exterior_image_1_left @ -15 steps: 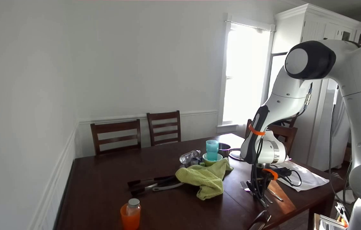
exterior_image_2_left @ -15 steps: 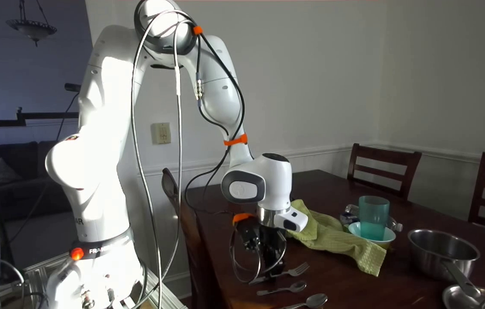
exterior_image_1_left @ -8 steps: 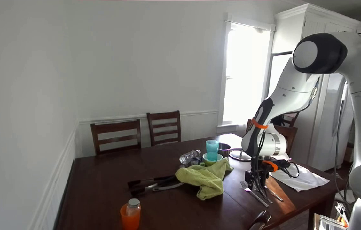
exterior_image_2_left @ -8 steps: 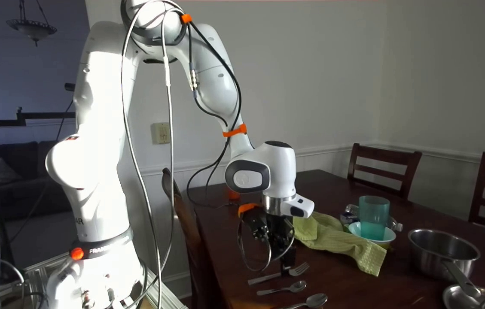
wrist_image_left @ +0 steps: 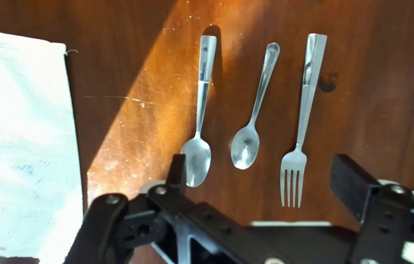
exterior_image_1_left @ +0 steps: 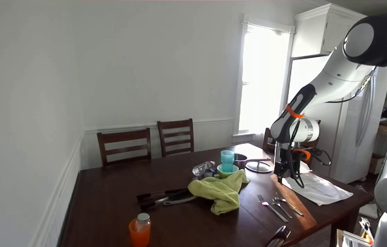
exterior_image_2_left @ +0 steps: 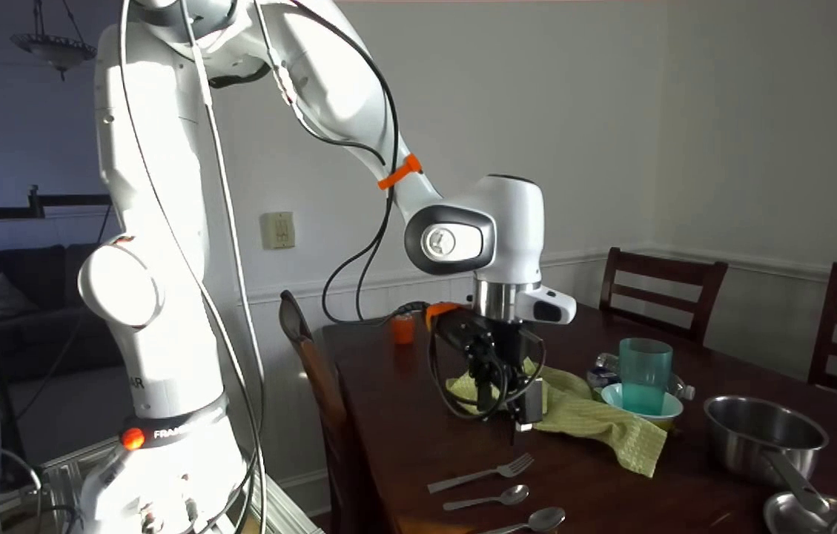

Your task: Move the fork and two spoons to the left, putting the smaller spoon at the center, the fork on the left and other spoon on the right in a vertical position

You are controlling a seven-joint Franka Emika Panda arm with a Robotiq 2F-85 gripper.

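Bright daylight is let in by the window (exterior_image_1_left: 265,82) behind the dark wooden surface (exterior_image_1_left: 118,192), on which the fork (wrist_image_left: 304,110), the smaller spoon (wrist_image_left: 257,107) and the larger spoon (wrist_image_left: 201,110) are laid side by side, none touching another. The row is placed between the yellow-green towel (exterior_image_1_left: 219,195), on the fork's side, and the white cloth (exterior_image_1_left: 318,189), on the larger spoon's. Above, the pincer (wrist_image_left: 260,165) is held in the air with its jaws spread well apart, and nothing is gripped.

Should any piece need adjusting next, it must be sought below the pincer and, it seems, back toward the robot's base (exterior_image_2_left: 173,475): the tines and bowls are found nearest to the jaws, the handles farther off. In the wrist view the long axes are crossed by the line between the jaws, so a handle could probably be pinched with little turning.

All three handles are pointed toward the robot, the heads away. The larger spoon's long axis is shown nearly vertical in the wrist view; the fork's is leaned slightly, and the smaller spoon's is leaned most. From the robot's side, the order asked for, with the smaller spoon in the centre, is judged to be met; whether the leftward shift is complete cannot be told.
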